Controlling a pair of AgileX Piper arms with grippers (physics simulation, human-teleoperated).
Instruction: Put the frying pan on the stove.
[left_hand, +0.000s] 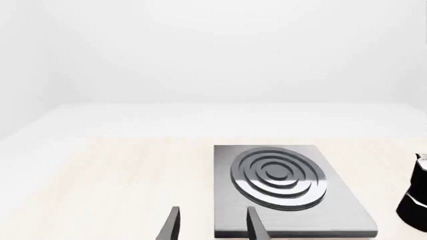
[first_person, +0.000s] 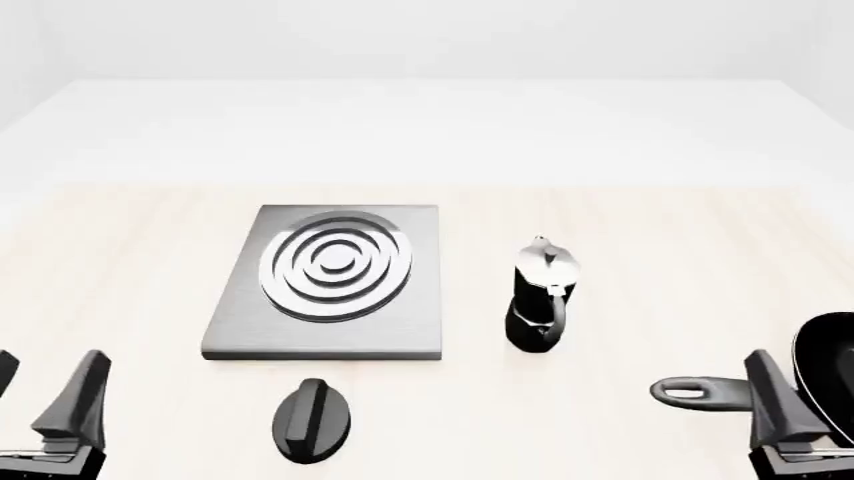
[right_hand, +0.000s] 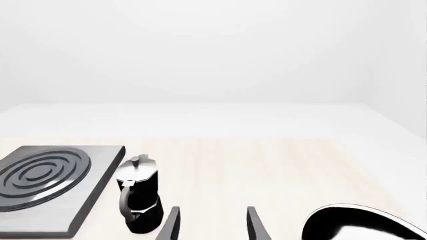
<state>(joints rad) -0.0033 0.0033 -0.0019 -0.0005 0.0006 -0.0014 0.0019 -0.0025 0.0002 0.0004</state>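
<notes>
Black frying pan (first_person: 830, 372) empty, stove (first_person: 327, 282) bare

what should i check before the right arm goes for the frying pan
1. Right gripper open, fingers apart: ok.
2. Frying pan handle free to grasp, pointing toward the moka pot: ok.
3. Stove rings bare: ok.
4. Moka pot stands between pan and stove, in the carry path: not ok.
5. Left gripper open, near the stove's edge: cannot tell if clear.
6. Knob off the stove: ok.
</notes>
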